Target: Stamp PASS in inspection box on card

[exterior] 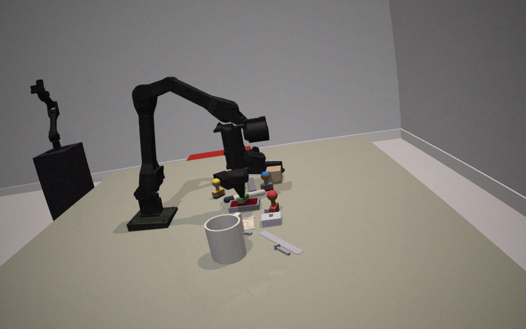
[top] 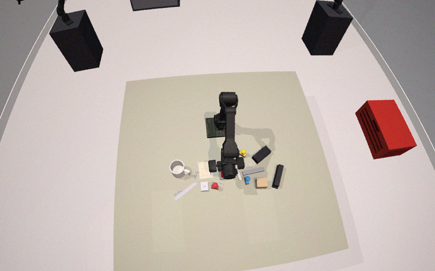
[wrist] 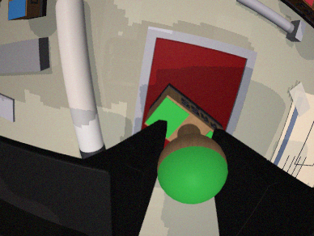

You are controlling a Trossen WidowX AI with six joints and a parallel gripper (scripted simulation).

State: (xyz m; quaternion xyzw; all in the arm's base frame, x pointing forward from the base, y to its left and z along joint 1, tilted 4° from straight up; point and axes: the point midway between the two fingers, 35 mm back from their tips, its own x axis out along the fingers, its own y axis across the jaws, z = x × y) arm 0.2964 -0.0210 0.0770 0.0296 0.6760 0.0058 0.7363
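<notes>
My gripper is shut on the green PASS stamp, which has a wooden body and a round green knob. The stamp is at the near part of the red ink pad, turned at an angle to the pad's edges. Its base looks down on the red surface, but the exact contact is hidden. The cream card lies beside the pad, at the right edge of the wrist view. Its box is too small or cut off to read clearly.
A white marker lies beside the pad. Red, blue and yellow stamps stand around. A grey mug stands beyond the card; a white block is near the red stamp.
</notes>
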